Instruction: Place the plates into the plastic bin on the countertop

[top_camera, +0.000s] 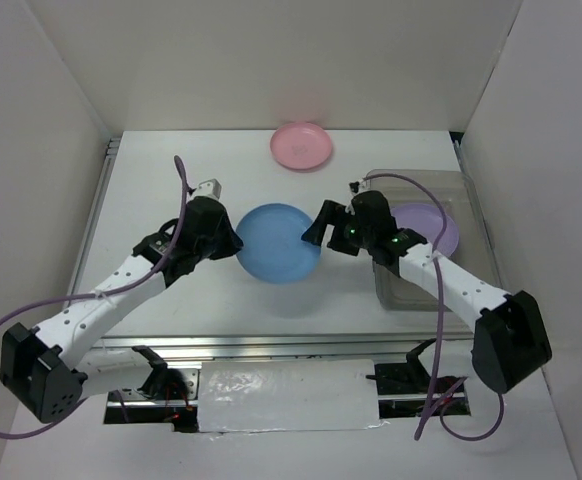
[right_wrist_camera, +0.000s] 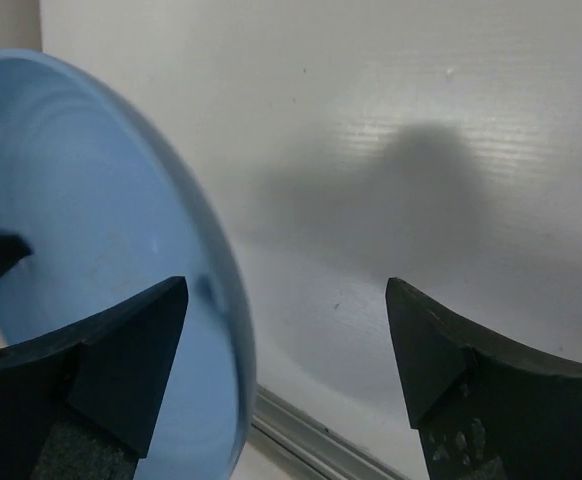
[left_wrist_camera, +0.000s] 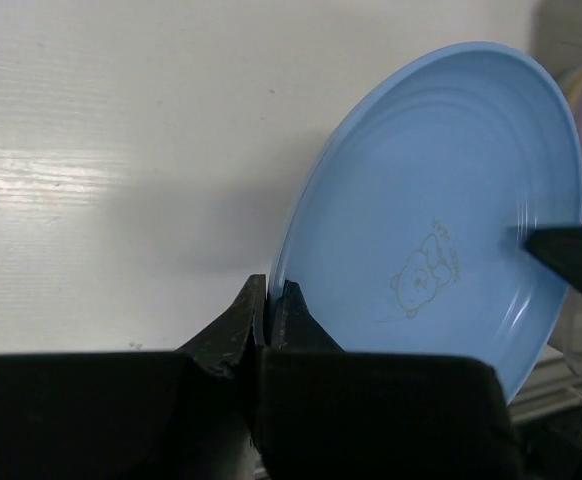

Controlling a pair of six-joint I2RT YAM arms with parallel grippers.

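Top external view: your left gripper (top_camera: pixel 235 243) pinches the blue plate (top_camera: pixel 279 243) at its 9 o'clock edge, and your right gripper (top_camera: pixel 318 228) stands wide at its 3 o'clock edge.
From above you see the plate over mid-countertop (top_camera: pixel 161 190), the pink plate (top_camera: pixel 302 146) at 12 o'clock from it, and the bin (top_camera: pixel 391 292) at 3 o'clock with a purple plate (top_camera: pixel 433 228) inside. Your wrist cameras show what that view hides. In the left wrist view both fingers (left_wrist_camera: pixel 233 325) are clamped on the rim. The plate tilts up clear of the white surface, and there is a bear drawing (left_wrist_camera: pixel 421 280) on its face. In the right wrist view the jaws are far apart with the rim in the gap. One finger (right_wrist_camera: pixel 121 360) lies over the plate's face, but you cannot tell whether it touches.
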